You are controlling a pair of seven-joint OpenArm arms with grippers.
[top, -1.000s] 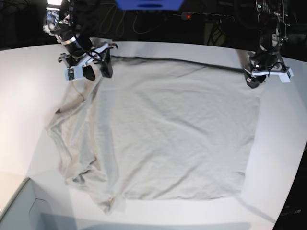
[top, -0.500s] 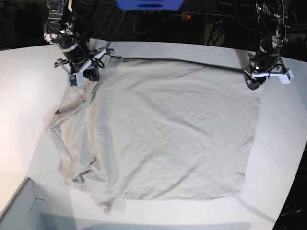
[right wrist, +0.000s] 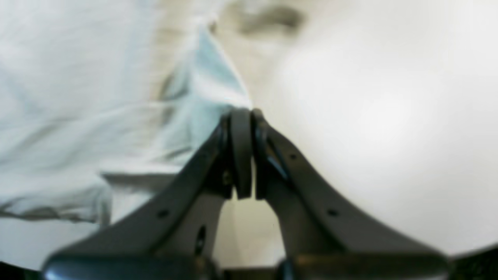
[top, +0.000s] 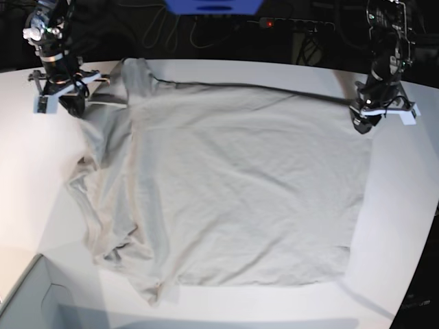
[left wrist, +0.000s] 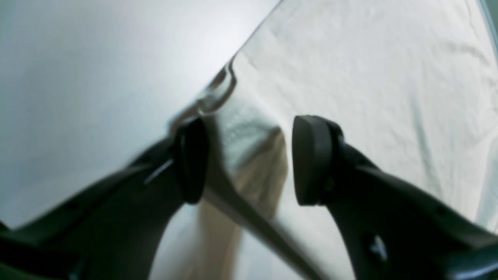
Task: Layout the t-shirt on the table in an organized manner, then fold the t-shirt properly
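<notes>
While the right gripper [top: 71,104] pinches the t-shirt [top: 233,185] to spread it, the left gripper [left wrist: 249,159] stands half open at a corner.

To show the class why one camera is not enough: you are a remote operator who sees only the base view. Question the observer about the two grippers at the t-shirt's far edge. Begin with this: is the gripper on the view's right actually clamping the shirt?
Observer: No. The left wrist view shows the left gripper open, its pads standing apart on either side of the t-shirt edge.
Operator: And the one on the view's left?
Observer: The right wrist view shows the right gripper shut, with cloth drawn up to a peak at its tips.
Operator: Is there any cloth on its outer side?
Observer: No, that view shows only bare table there.
</notes>
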